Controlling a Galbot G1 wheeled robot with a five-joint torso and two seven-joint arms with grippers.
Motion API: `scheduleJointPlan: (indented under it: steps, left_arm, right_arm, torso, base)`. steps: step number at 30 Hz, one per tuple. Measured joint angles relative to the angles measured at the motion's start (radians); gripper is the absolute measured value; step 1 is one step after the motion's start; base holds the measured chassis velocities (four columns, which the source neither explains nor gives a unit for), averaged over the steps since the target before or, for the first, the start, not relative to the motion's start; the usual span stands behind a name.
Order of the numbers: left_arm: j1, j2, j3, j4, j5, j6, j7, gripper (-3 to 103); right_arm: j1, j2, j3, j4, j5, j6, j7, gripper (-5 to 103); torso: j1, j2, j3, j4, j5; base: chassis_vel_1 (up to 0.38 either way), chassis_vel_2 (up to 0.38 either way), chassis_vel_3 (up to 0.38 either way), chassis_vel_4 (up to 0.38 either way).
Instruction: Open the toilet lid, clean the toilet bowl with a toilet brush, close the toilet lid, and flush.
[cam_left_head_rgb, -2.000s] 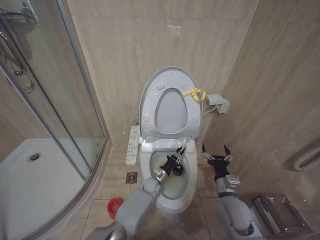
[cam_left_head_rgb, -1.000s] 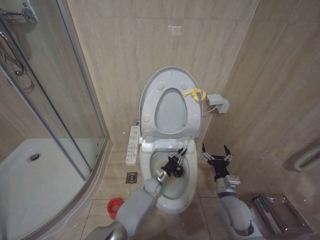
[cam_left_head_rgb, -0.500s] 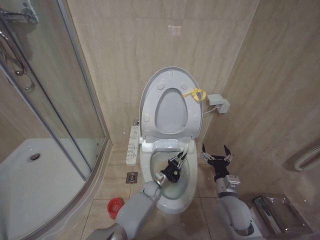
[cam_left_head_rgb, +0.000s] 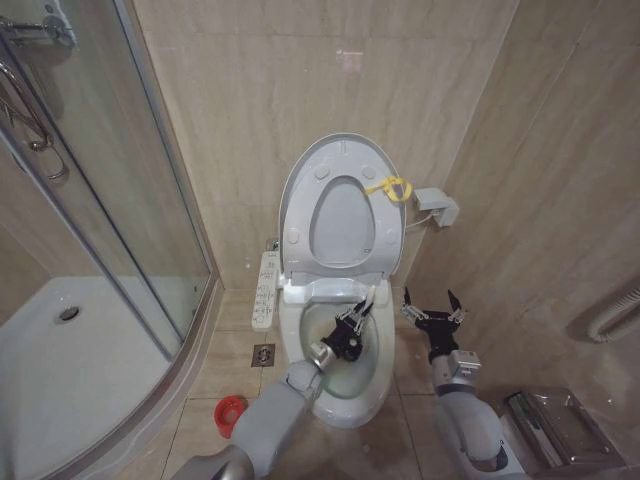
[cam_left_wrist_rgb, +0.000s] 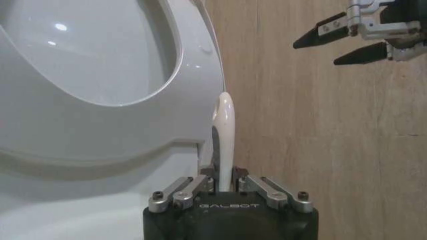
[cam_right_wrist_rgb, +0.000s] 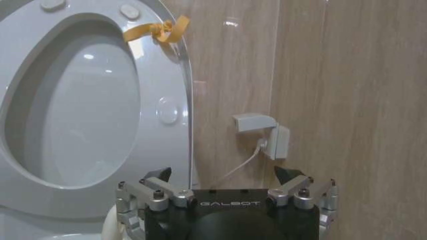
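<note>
The toilet lid (cam_left_head_rgb: 340, 222) stands upright against the back wall, the seat ring (cam_left_head_rgb: 299, 215) raised against it, a yellow loop (cam_left_head_rgb: 391, 187) at its edge. Below lies the open toilet bowl (cam_left_head_rgb: 368, 385), yellowish stains inside. My left gripper (cam_left_head_rgb: 348, 338) is held level above the bowl, shut on the toilet brush's white handle (cam_left_head_rgb: 364, 300) (cam_left_wrist_rgb: 224, 137); the bristle head is under the gripper. In the left wrist view the handle stands between the shut fingers in front of the lid (cam_left_wrist_rgb: 93, 75). My right gripper (cam_left_head_rgb: 430, 308) (cam_right_wrist_rgb: 223, 176) waits open beside the bowl, facing the lid (cam_right_wrist_rgb: 80, 110).
A red holder cup (cam_left_head_rgb: 230, 412) sits on the floor left of the toilet. The control panel (cam_left_head_rgb: 266, 290) hangs at the bowl's left. A glass shower door (cam_left_head_rgb: 120, 200) closes off the left side. A wall box (cam_left_head_rgb: 437, 207) with cable is at right; a metal rack (cam_left_head_rgb: 550, 425) sits in the corner.
The left gripper with the brush has shifted slightly down and toward the bowl's front. The right arm has not moved.
</note>
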Motion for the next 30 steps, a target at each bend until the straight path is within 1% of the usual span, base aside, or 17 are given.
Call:
scheduleJointPlan:
  steps: [6, 11, 14, 17, 19, 20, 22, 24, 25, 26, 28, 30]
  left_arm:
    - [-0.021, 0.0, -0.015, -0.021, -0.012, 0.003, -0.009, 15]
    - [-0.008, 0.0, -0.016, 0.011, -0.009, -0.001, -0.009, 15]
    - [0.002, 0.0, -0.021, 0.01, -0.007, -0.002, -0.008, 15]
    - [0.013, 0.0, -0.032, -0.024, -0.008, -0.001, -0.016, 15]
    - [0.032, 0.003, -0.045, -0.074, -0.009, 0.008, -0.028, 15]
    - [0.032, 0.003, -0.045, -0.074, -0.009, 0.008, -0.028, 15]
    - [0.065, 0.035, -0.059, -0.124, -0.01, 0.018, -0.035, 15]
    - [0.11, 0.083, -0.078, -0.169, -0.009, 0.027, -0.034, 15]
    - [0.128, 0.1, -0.087, -0.185, -0.007, 0.029, -0.031, 15]
    - [0.128, 0.1, -0.087, -0.185, -0.007, 0.029, -0.031, 15]
    - [0.178, 0.145, -0.116, -0.209, 0.001, 0.027, -0.028, 15]
    - [0.19, 0.154, -0.123, -0.213, 0.002, 0.024, -0.028, 15]
  right_arm:
    - [0.0, 0.0, 0.0, 0.0, 0.0, 0.0, 0.0, 100]
    - [0.0, 0.0, 0.0, 0.0, 0.0, 0.0, 0.0, 100]
    - [0.0, 0.0, 0.0, 0.0, 0.0, 0.0, 0.0, 100]
    - [0.0, 0.0, 0.0, 0.0, 0.0, 0.0, 0.0, 100]
    - [0.0, 0.0, 0.0, 0.0, 0.0, 0.0, 0.0, 100]
    - [0.0, 0.0, 0.0, 0.0, 0.0, 0.0, 0.0, 100]
    - [0.0, 0.0, 0.0, 0.0, 0.0, 0.0, 0.0, 100]
    - [0.0, 0.0, 0.0, 0.0, 0.0, 0.0, 0.0, 100]
    - [0.0, 0.0, 0.0, 0.0, 0.0, 0.0, 0.0, 100]
    - [0.0, 0.0, 0.0, 0.0, 0.0, 0.0, 0.0, 100]
    - [0.0, 0.0, 0.0, 0.0, 0.0, 0.0, 0.0, 100]
    - [0.0, 0.0, 0.0, 0.0, 0.0, 0.0, 0.0, 100]
  torso:
    - [0.0, 0.0, 0.0, -0.0003, 0.0]
    - [0.0, 0.0, 0.0, 0.0, 0.0]
    - [0.0, 0.0, 0.0, 0.0, 0.0]
    - [0.0, 0.0, 0.0, -0.0001, 0.0001]
    - [0.0, 0.0, 0.0, -0.0005, -0.0001]
    - [0.0, 0.0, 0.0, -0.0005, -0.0001]
    - [0.0, 0.0, 0.0, -0.001, -0.0003]
    - [0.0, 0.0, 0.0, 0.0003, 0.0004]
    - [0.0, 0.0, 0.0, 0.0002, 0.0002]
    - [0.0, 0.0, 0.0, 0.0002, 0.0002]
    - [0.0, 0.0, 0.0, 0.0005, 0.0001]
    - [0.0, 0.0, 0.0, 0.0005, -0.0001]
  base:
    - [0.0, 0.0, 0.0, 0.0]
    - [0.0, 0.0, 0.0, 0.0]
    - [0.0, 0.0, 0.0, 0.0]
    - [0.0, 0.0, 0.0, 0.0]
    - [0.0, 0.0, 0.0, 0.0]
    - [0.0, 0.0, 0.0, 0.0]
    - [0.0, 0.0, 0.0, 0.0]
    - [0.0, 0.0, 0.0, 0.0]
    - [0.0, 0.0, 0.0, 0.0]
    - [0.0, 0.0, 0.0, 0.0]
    - [0.0, 0.0, 0.0, 0.0]
    - [0.0, 0.0, 0.0, 0.0]
